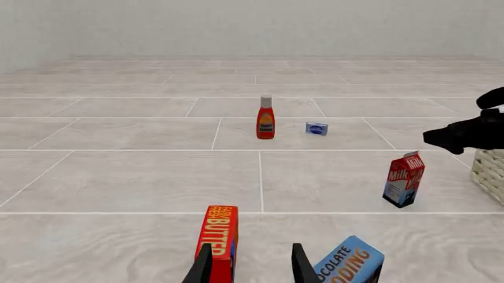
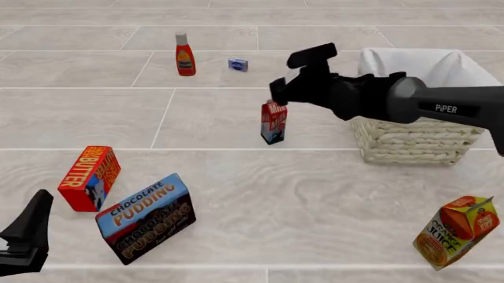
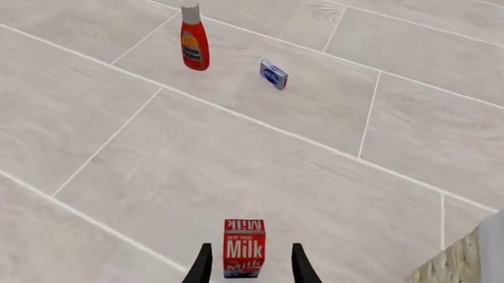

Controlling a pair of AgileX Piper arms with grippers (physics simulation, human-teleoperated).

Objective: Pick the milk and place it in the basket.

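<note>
The milk (image 2: 273, 122) is a small carton with a red top, and it stands upright on the tiled floor left of the basket (image 2: 417, 141). The basket is pale wicker with a white liner. My right gripper (image 2: 279, 96) is open and hovers just above the milk's top. In the right wrist view the milk (image 3: 244, 246) shows between the two spread fingers (image 3: 202, 266), with no clear contact. My left gripper (image 2: 28, 236) is open and empty at the near left. In the left wrist view the milk (image 1: 404, 178) stands far off, next to the basket's edge (image 1: 490, 174).
A red butter box (image 2: 89, 178) and a blue chocolate pudding box (image 2: 146, 217) lie near the left gripper. A ketchup bottle (image 2: 185, 55) and a small blue packet (image 2: 238, 64) stand at the back. An orange juice carton (image 2: 458, 231) tilts at the near right.
</note>
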